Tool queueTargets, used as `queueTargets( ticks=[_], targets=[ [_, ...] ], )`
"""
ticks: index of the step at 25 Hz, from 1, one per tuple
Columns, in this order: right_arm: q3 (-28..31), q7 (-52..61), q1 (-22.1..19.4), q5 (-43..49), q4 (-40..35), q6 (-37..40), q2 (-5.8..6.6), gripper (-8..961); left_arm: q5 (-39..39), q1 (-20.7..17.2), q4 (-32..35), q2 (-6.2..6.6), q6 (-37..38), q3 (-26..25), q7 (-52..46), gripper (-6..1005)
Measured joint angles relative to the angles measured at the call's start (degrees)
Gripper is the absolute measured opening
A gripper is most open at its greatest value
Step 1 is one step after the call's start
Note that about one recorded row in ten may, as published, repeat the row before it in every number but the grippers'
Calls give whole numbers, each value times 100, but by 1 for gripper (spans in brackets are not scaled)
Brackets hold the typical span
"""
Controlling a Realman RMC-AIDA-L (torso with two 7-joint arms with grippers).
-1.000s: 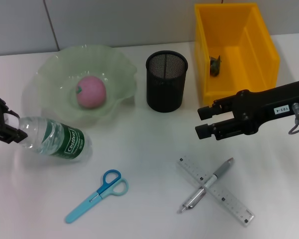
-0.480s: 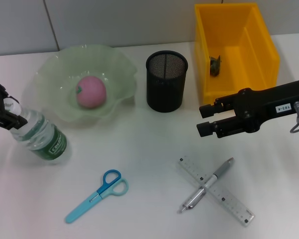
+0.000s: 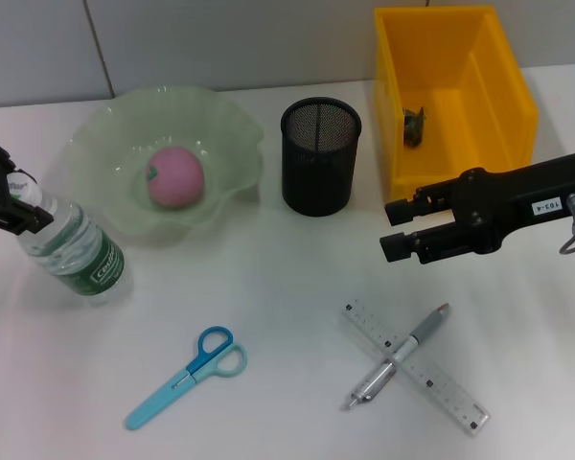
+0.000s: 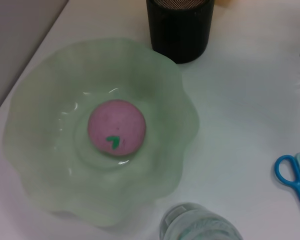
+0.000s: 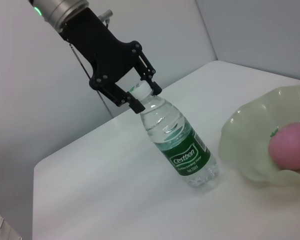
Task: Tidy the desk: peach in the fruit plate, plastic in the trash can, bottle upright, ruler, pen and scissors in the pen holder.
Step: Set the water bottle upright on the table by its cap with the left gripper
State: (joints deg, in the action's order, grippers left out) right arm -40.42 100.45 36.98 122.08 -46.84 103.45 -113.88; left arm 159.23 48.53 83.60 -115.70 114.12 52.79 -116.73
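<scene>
My left gripper (image 3: 17,199) is shut on the neck of the clear water bottle (image 3: 79,256), which stands nearly upright, leaning a little, base on the table at the far left. The right wrist view shows the left gripper (image 5: 140,95) gripping the bottle (image 5: 179,146) below its cap. The pink peach (image 3: 175,177) lies in the green fruit plate (image 3: 105,134). Blue scissors (image 3: 187,376) lie at the front. A pen (image 3: 398,356) lies crossed over the clear ruler (image 3: 441,385). Dark plastic (image 3: 414,126) sits in the yellow bin (image 3: 503,67). My right gripper (image 3: 393,229) is open and empty above the table near the bin.
The black mesh pen holder (image 3: 320,156) stands empty between plate and bin. In the left wrist view the peach (image 4: 116,126), plate (image 4: 40,150), pen holder (image 4: 180,30), bottle base (image 4: 200,225) and scissors handle (image 4: 290,172) show.
My left gripper has swung the bottle from lying on its side to nearly upright. The right gripper has barely moved.
</scene>
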Motion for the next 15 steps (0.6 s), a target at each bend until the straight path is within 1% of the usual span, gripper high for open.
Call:
queueTargets(
  ticks=[8,13,15],
  targets=[
    [0,0,8,0,0,0,0,659,133,78,-50,3,-15,-7,-17,432],
    [-1,1,4,0,0,0,-2,659,442,325,-282,-26,-78,-63,-19,432],
    [-1,0,3,0,0,0,-3,659,453,352,-302,-29,-82,-65,-19,432]
  ],
)
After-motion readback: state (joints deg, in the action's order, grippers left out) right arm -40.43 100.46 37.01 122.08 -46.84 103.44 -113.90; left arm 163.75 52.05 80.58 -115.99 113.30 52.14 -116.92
